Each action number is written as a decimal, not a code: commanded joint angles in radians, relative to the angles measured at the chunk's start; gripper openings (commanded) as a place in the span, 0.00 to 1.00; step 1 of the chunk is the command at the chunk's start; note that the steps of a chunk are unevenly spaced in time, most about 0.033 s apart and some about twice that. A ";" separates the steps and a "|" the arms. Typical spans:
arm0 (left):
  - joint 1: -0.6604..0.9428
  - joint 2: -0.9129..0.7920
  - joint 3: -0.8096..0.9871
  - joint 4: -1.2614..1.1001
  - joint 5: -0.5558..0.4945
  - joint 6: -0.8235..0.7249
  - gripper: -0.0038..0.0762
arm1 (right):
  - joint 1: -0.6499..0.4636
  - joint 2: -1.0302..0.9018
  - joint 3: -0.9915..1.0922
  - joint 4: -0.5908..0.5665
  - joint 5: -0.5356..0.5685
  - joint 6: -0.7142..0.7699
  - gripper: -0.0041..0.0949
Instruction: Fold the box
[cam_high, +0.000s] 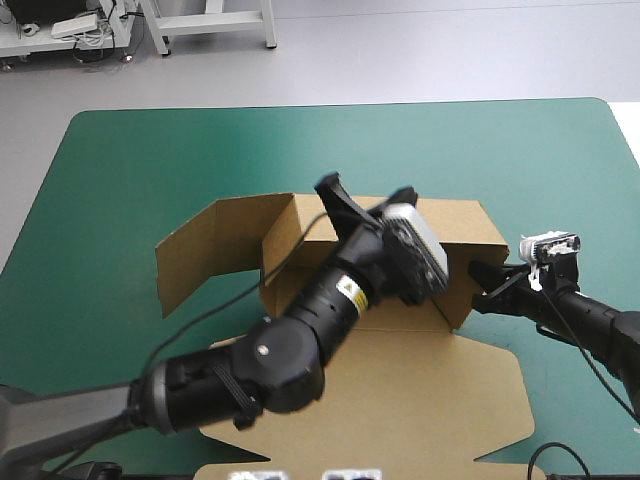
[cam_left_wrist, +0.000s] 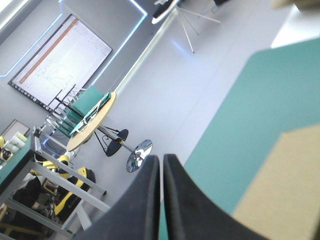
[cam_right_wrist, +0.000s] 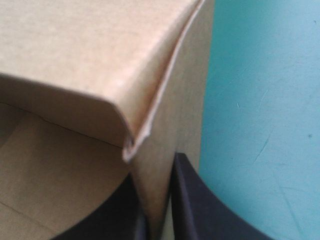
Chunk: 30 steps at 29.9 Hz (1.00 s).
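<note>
the right gripper (cam_right_wrist: 156, 172) is clamped on a side wall of the box (cam_high: 400, 400), which is set mid-table; the left gripper (cam_left_wrist: 161, 157) is held closed on nothing, raised above it. the raised walls could be sprung flat by a tug.

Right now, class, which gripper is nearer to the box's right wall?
Right. The right gripper is shut on that wall of the box, at its near corner. The left gripper is shut and raised over the box, pointing out past the table and gripping nothing.

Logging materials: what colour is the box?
The box is plain brown; the high view shows it best.
</note>
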 joint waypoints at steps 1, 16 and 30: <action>0.131 -0.076 -0.098 -0.052 -0.090 -0.008 0.05 | 0.008 0.007 -0.009 -0.109 0.078 0.019 0.04; 0.913 -0.101 -0.186 -0.983 -0.106 0.408 0.05 | 0.010 0.007 -0.339 -0.353 0.117 0.400 0.04; 1.324 -0.101 -0.162 -1.390 0.205 0.717 0.05 | 0.370 0.214 -0.874 -0.946 0.381 1.165 0.04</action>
